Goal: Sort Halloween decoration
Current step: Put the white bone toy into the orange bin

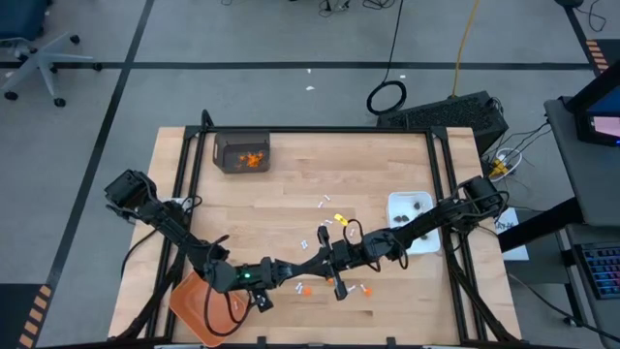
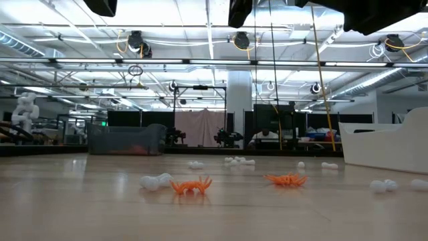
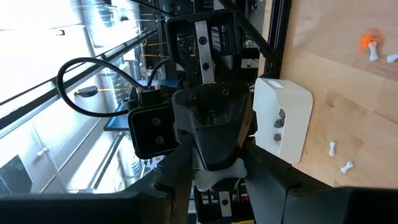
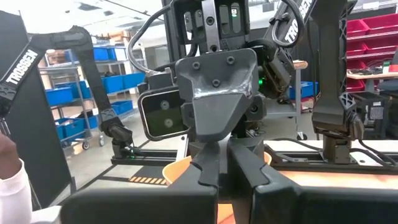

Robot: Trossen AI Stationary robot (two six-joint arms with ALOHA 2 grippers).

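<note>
Both grippers meet tip to tip above the table's near middle. My right gripper (image 1: 318,262) (image 4: 225,149) is shut on a small white stick (image 3: 219,177). My left gripper (image 1: 302,266) (image 3: 219,163) faces it, rolled a quarter turn against it. Its fingers stand apart, one at each end of the stick. Loose orange bits (image 2: 192,185) and white sticks (image 2: 155,181) lie on the wood below. More pieces (image 1: 329,223) are scattered toward the middle. My right gripper pinches the white stick's middle (image 3: 216,179) between its two fingertips. It comes level from the table's right side, and the stick lies across the fingers, lifted clear of the table. My left gripper's fingers (image 3: 268,177) flank the stick's ends; whether they touch it, I cannot tell.
A white rectangular dish (image 1: 412,223) (image 3: 287,118) with dark bits stands at the right. A dark bin (image 1: 240,152) with orange bits stands at the far left. An orange tray (image 1: 199,301) lies at the near left corner. A person's sleeve (image 4: 11,180) shows beyond the table.
</note>
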